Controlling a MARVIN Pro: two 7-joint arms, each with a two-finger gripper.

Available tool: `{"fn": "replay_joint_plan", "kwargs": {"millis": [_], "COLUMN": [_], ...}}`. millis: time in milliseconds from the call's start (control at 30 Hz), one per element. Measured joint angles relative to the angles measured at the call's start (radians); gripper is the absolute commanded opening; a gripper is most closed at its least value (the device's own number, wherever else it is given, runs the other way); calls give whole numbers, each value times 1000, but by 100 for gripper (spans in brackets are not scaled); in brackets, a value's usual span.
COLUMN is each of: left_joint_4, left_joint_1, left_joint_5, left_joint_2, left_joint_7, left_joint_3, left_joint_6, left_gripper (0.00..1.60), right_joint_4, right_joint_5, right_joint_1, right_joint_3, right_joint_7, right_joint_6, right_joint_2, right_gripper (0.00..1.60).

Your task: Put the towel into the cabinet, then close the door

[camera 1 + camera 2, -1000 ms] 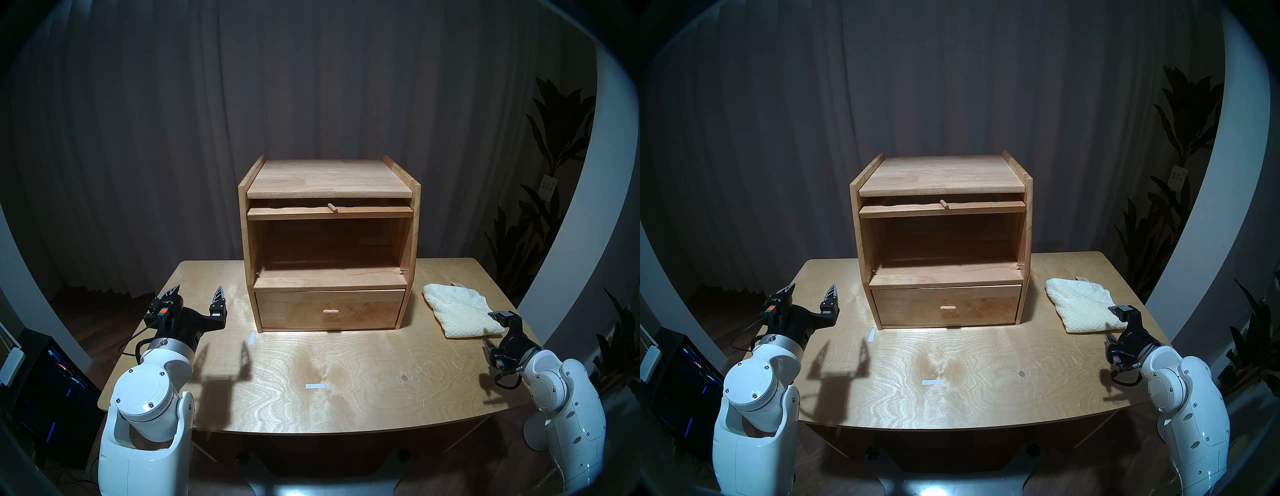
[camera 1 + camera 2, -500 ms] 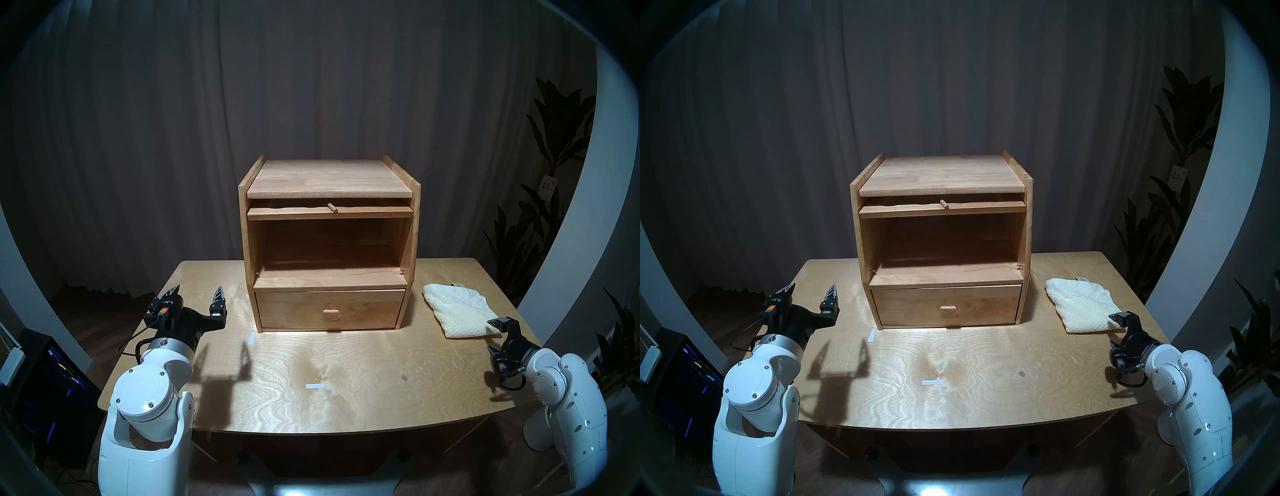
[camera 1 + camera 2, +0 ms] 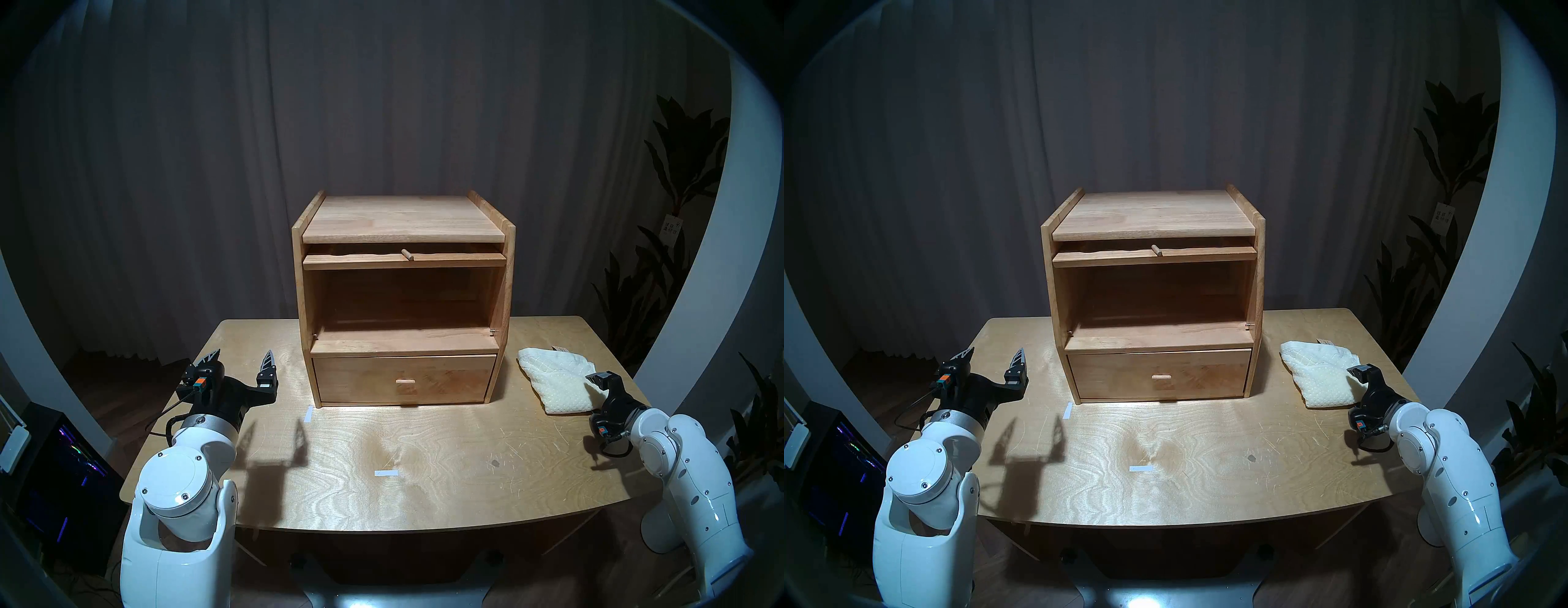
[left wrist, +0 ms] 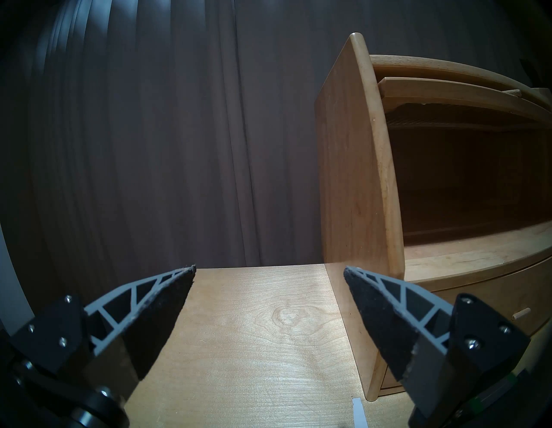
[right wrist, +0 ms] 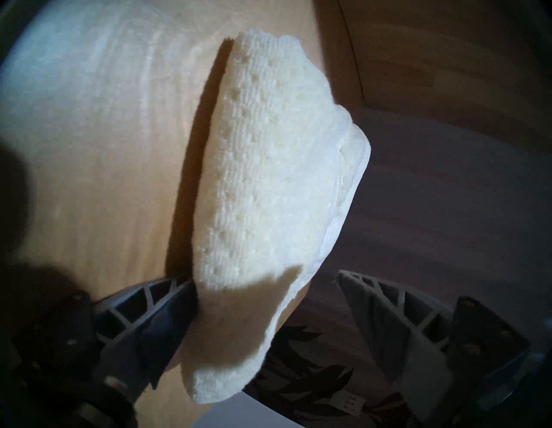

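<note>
Background: dark curtains [image 3: 382, 106] hung behind our wooden table [image 3: 424, 458], and leafy plants [image 3: 679, 178] stood at our right side.
Cabinet: the cabinet [image 3: 403, 220] stood at the far middle of the table, its large compartment open and dark inside.
Door: the door [image 3: 403, 260] lay flat, pushed in under the top board, with only its front edge and its peg knob [image 3: 406, 254] showing.
Drawer: the drawer [image 3: 403, 379] below was closed, with a small flat pull [image 3: 405, 381].
Towel: the towel [image 3: 558, 384] lay folded on the table, to the right of the cabinet and apart from it, near the right table edge.
Right claw: our right gripper [image 5: 265, 278] was spread wide at the near right corner of the towel. In the wrist view one finger [image 5: 167, 302] touched the edge of the towel, the other finger [image 5: 388, 302] stood free, and the cloth lay between them, not yet pinched.
Left claw: our left gripper [image 3: 241, 361] hung over the left part of the table, released and wide apart, holding nothing, well to the left of the cabinet.
Marks: two small white tape strips [image 3: 387, 473] lay on the table.
</note>
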Motion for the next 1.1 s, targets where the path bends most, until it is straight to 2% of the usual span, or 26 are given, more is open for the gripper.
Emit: {"fn": "replay_joint_plan", "kwargs": {"millis": [33, 67, 100, 333, 600, 800, 1100], "left_joint_4": [0, 0, 0, 0, 1, 3, 6], "left_joint_1": [0, 0, 0, 0, 0, 0, -1], "left_joint_5": [0, 0, 0, 0, 0, 1, 1], "left_joint_2": [0, 0, 0, 0, 0, 0, 0], "left_joint_7": [0, 0, 0, 0, 0, -1, -1], "left_joint_3": [0, 0, 0, 0, 0, 0, 0], "left_joint_6": [0, 0, 0, 0, 0, 0, 0], "left_gripper": [160, 160, 160, 160, 160, 160, 160], "right_joint_4": [6, 14, 25, 43, -45, -117, -228], "right_joint_5": [-2, -5, -8, 4, 84, 151, 264], "right_joint_1": [6, 15, 27, 27, 14, 50, 103], "right_joint_3": [-4, -9, -15, -17, 26, 48, 121], "right_joint_7": [-5, -12, -21, -48, -111, -185, -289], "right_joint_6": [1, 1, 3, -3, -26, -60, -109], "right_joint_2": [-1, -3, -5, -22, -62, -91, -118], "right_gripper": [160, 47, 0, 0, 0, 0, 0]}}
